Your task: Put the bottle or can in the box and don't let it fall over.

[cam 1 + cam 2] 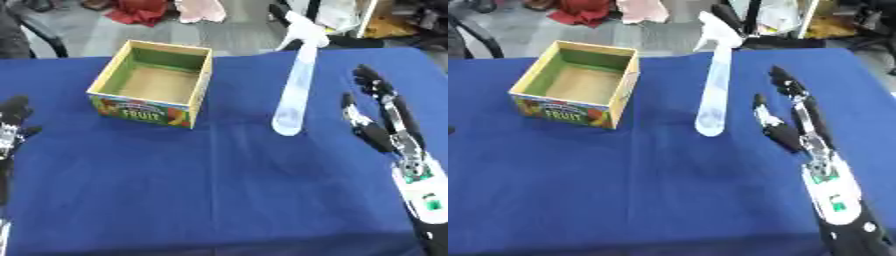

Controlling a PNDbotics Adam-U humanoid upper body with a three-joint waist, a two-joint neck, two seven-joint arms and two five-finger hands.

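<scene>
Tall translucent pale-blue spray bottle [295,85] with white trigger head standing upright at upper centre-right of the blue-clothed bench [219,190], open yellow cardboard fruit box [156,83] upper left, well apart, right hand [385,117] at right edge, fingers straight and spread, empty, left hand [12,125] at left edge, fingers relaxed, empty

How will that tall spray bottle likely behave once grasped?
The spray bottle looks tall and narrow on a small base, so it probably tips easily. Its clear body suggests light plastic, perhaps slippery. The right hand is open beside it.
</scene>
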